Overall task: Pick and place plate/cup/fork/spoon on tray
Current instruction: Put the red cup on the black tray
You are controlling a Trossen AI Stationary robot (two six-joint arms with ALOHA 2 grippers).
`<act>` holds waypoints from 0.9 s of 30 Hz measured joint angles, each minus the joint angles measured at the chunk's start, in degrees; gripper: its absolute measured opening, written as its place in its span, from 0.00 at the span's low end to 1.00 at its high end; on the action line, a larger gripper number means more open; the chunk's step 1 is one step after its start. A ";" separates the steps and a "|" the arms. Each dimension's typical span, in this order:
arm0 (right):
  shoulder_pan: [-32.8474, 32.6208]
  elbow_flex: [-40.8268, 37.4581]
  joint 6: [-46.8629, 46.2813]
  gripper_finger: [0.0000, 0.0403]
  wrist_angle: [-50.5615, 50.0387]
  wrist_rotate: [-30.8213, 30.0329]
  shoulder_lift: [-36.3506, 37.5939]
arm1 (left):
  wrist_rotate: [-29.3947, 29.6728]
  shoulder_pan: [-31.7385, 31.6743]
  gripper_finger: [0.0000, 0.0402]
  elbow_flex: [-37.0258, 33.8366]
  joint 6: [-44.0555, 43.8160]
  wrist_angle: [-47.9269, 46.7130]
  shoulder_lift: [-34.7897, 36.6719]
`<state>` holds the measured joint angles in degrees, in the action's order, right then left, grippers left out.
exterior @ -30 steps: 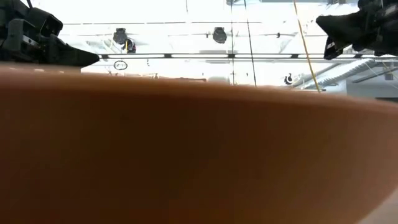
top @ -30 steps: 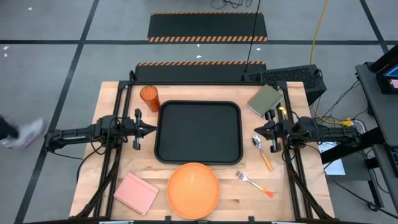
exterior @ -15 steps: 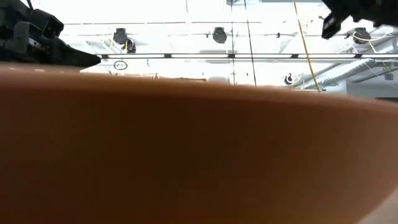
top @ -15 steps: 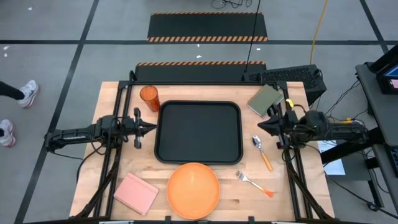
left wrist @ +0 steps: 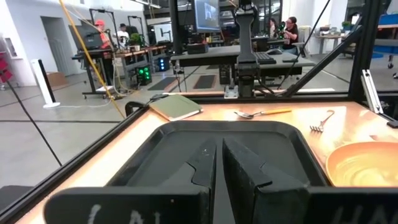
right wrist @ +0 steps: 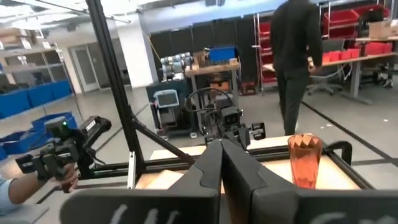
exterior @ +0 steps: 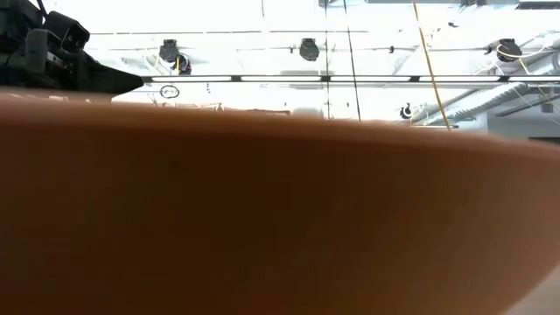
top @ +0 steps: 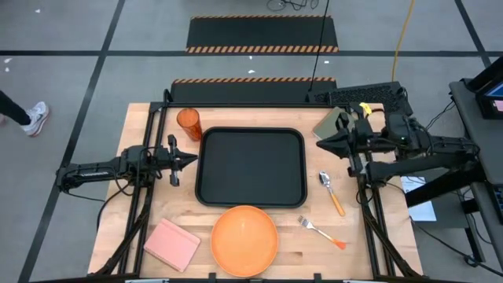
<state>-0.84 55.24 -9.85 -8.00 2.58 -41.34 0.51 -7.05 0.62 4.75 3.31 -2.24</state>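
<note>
Beside the tray (top: 250, 167), right edge: right gripper (top: 323, 142), fingers together, holding nothing. Opposite edge: left gripper (top: 191, 159), likewise closed and empty. Plate (top: 244, 239) below tray; cup (top: 189, 122) at its upper-left corner.

Bright overhead glare; the plate (exterior: 280, 219) fills the low view, seemingly blurred.

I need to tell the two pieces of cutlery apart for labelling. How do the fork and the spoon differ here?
The spoon ends in an oval silver bowl; the fork ends in silver tines. The spoon lies closer to the tray, next to its right edge, while the fork lies nearer the table's front edge, right of the plate. Both have orange handles, lie flat on the wood and are untouched by either gripper.
</note>
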 joint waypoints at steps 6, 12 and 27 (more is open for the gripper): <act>-0.02 3.25 -2.33 0.00 -3.45 -6.17 -6.07 | 0.00 0.00 0.08 0.00 -0.63 0.24 0.00; -0.02 3.78 -4.48 0.00 -6.20 -11.11 -9.45 | 0.00 0.04 0.08 0.00 -1.18 -0.17 0.00; -4.23 -1.52 -6.00 0.00 -3.10 -17.89 -20.84 | 0.10 0.02 0.08 0.99 -5.02 1.97 -0.08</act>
<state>-5.07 53.73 -15.85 -11.10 -15.32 -62.18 0.62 -7.03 1.61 -0.27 5.28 -2.32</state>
